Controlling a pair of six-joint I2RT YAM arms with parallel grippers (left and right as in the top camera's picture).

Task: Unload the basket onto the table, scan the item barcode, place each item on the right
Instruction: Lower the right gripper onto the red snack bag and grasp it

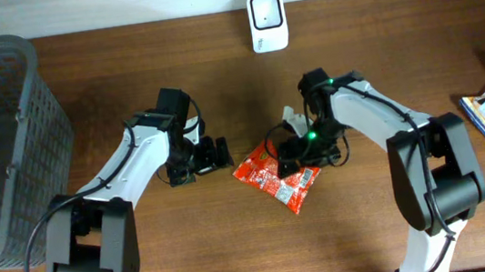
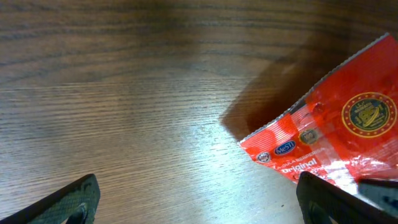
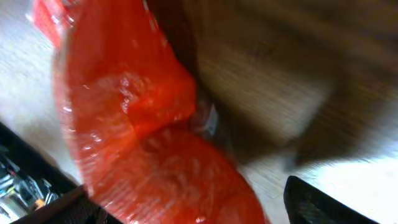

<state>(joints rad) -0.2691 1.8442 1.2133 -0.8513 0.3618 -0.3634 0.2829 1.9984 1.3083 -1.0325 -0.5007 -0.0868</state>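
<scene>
Wooden table (image 1: 125, 67) carries the red packet (image 1: 276, 176) near its middle, well short of the scanner (image 1: 266, 22) at the far edge. The right gripper (image 1: 294, 153) straddles the packet with its jaws wide; whether it grips, I cannot tell. The left gripper (image 1: 213, 155) gapes fully, empty, just beside the packet. Best to pinch one edge firmly, keeping the barcode uncovered and turned toward the scanner.

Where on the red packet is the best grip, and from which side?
Probably the crimped edge of the red packet facing the left gripper, approached low from that side with its open jaws: that edge looks lifted off the wood, casting a shadow.
</scene>
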